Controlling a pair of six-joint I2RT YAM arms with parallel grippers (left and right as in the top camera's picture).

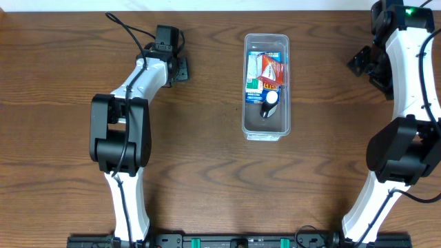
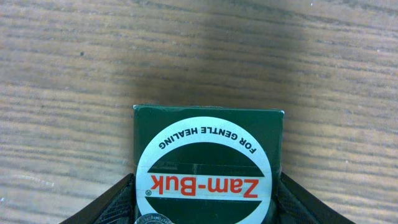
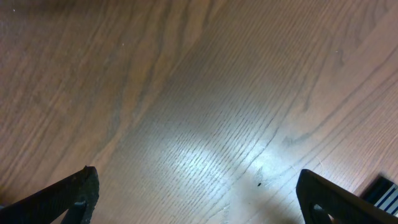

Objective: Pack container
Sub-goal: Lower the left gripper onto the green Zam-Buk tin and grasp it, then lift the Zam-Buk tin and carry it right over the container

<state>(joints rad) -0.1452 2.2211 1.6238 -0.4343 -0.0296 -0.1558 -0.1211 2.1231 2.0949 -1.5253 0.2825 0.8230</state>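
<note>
Two left fingers sit beside the green box, but you cannot tell if they squeeze it yet, so lifting too soon could drop it before the container near the middle of the table, while your right fingers hang wide open

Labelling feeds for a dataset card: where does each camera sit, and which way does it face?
Overhead: above the table, looking straight down at the container; both arms, left gripper and right gripper show.
Left wrist: on the left arm, facing down at a green Zam-Buk box; its fingers flank it.
Right wrist: on the right arm, facing down at the wood; its fingers stand wide apart.
Shared: all three see the wooden tabletop; the box does not show overhead.
</note>
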